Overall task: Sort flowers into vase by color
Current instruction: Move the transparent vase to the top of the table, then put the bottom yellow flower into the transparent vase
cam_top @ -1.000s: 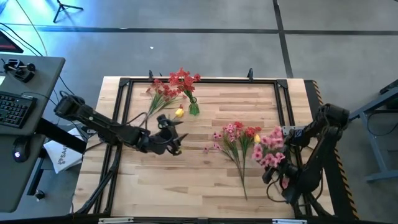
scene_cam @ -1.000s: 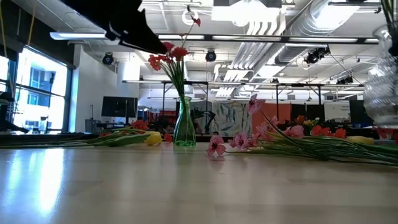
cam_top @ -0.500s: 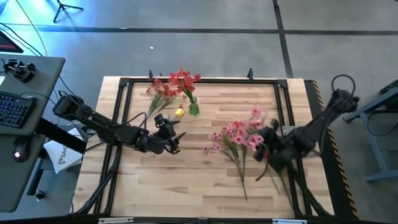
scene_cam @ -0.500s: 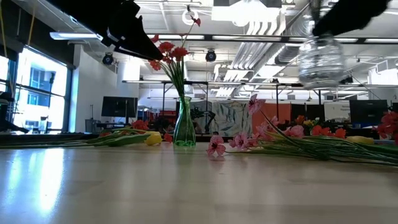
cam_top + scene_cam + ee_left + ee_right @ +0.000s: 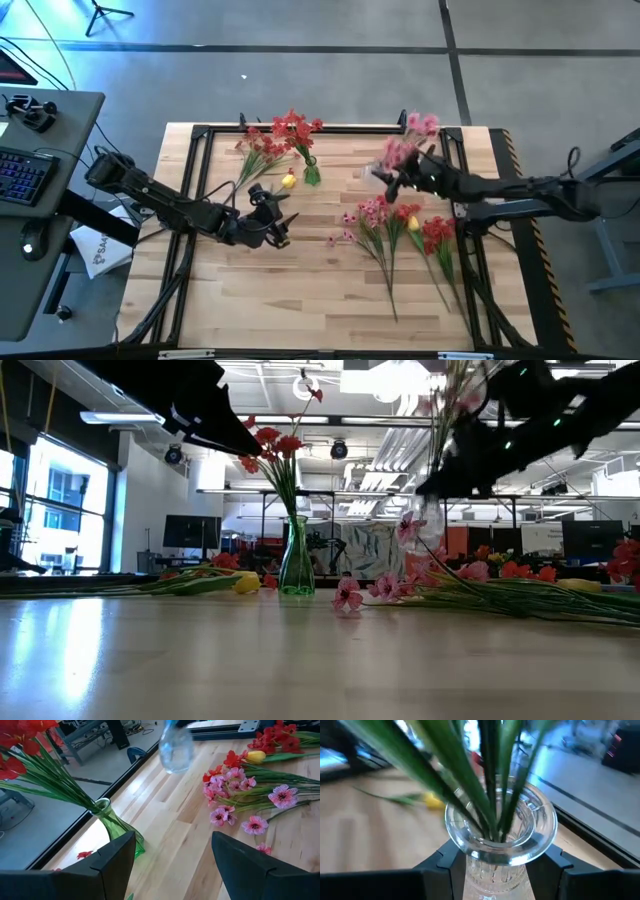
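My right gripper (image 5: 402, 180) is shut on a clear glass vase (image 5: 500, 835) that carries pink flowers (image 5: 412, 138) on green stems. It hangs above the far right part of the table and also shows in the low view (image 5: 428, 525). A green vase (image 5: 311, 173) with red flowers stands on its base at the far middle (image 5: 296, 560). Loose pink, red and yellow sprays (image 5: 385, 222) lie flat on the right half. My left gripper (image 5: 172, 855) is open and hovers left of centre (image 5: 275, 225), touching nothing. My right gripper pinches the clear vase by its neck (image 5: 485, 870), just below the flared rim, one finger (image 5: 445, 862) on each side. The fingers come level from the table's right. The vase stays upright and is lifted clear of the table, with the stems standing out of its mouth.
More red sprays (image 5: 262, 148) and a yellow bloom (image 5: 288, 181) lie left of the green vase. A red spray (image 5: 438, 238) lies near the right rail. A black frame (image 5: 320, 129) rims the table. Bare wood (image 5: 300, 285) lies along the near side.
My right arm has swung from the table's near right corner toward the far edge and leftward, carrying the clear vase with pink flowers up and over the loose sprays. The red spray by the right rail now shows uncovered.
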You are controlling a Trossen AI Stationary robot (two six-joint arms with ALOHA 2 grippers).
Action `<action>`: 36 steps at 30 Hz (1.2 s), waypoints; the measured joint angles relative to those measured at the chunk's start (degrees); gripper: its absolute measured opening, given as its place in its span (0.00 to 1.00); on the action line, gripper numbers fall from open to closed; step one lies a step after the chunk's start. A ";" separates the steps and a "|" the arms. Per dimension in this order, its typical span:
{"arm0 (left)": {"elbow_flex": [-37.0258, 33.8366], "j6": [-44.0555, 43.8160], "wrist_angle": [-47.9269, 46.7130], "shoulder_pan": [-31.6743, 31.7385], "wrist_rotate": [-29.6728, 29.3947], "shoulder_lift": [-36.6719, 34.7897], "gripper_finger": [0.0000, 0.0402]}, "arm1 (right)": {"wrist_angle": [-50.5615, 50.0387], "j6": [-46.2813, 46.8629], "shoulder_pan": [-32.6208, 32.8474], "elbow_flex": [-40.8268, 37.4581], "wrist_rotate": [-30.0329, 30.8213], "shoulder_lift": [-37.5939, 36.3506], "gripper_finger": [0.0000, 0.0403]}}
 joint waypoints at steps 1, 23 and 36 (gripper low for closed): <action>0.00 0.00 0.02 0.09 0.00 0.00 0.62 | -0.08 -0.56 -2.03 0.38 -0.34 1.92 0.37; 0.02 -1.51 0.26 0.79 1.04 0.02 0.62 | -0.69 -3.51 -8.43 4.97 -6.32 15.27 0.63; 0.04 -1.51 -0.19 0.74 1.84 0.02 0.62 | -28.49 -2.80 -8.54 5.00 -2.44 -6.55 0.76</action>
